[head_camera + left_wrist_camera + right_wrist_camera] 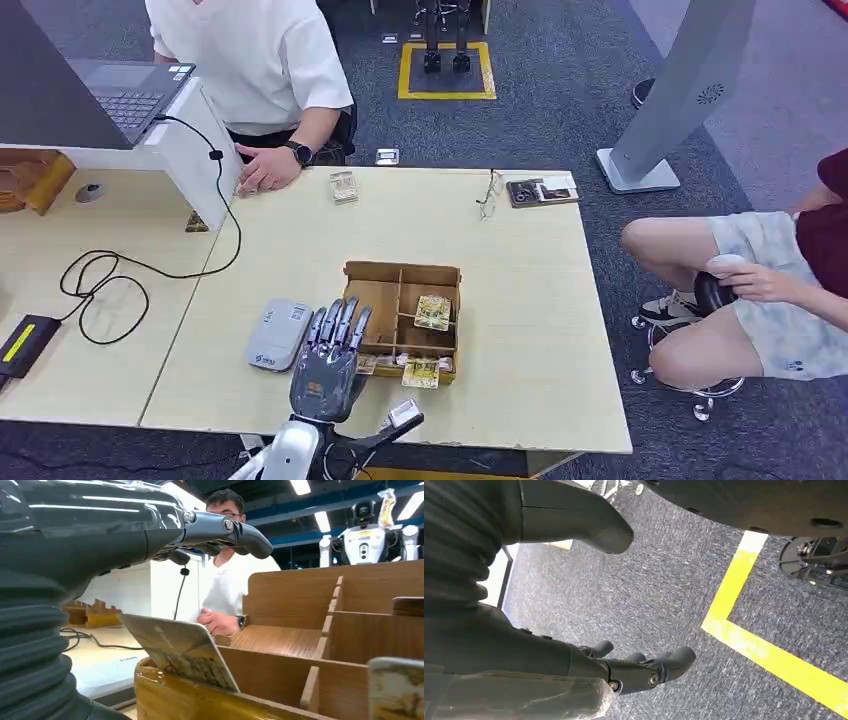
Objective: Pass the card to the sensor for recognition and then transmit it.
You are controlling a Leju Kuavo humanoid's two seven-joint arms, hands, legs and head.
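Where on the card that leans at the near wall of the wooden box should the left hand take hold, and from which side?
Grip the free upper edge of the pale printed card, coming from above. It leans tilted in the near compartment of the brown wooden divided box, lower edge down inside, so only its top stands clear. The open left hand hovers over it.

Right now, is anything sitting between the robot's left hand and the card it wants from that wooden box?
Nothing visible does. The left hand hovers open at the wooden box's near left corner, and the card leans there in the front slot just below its fingers.
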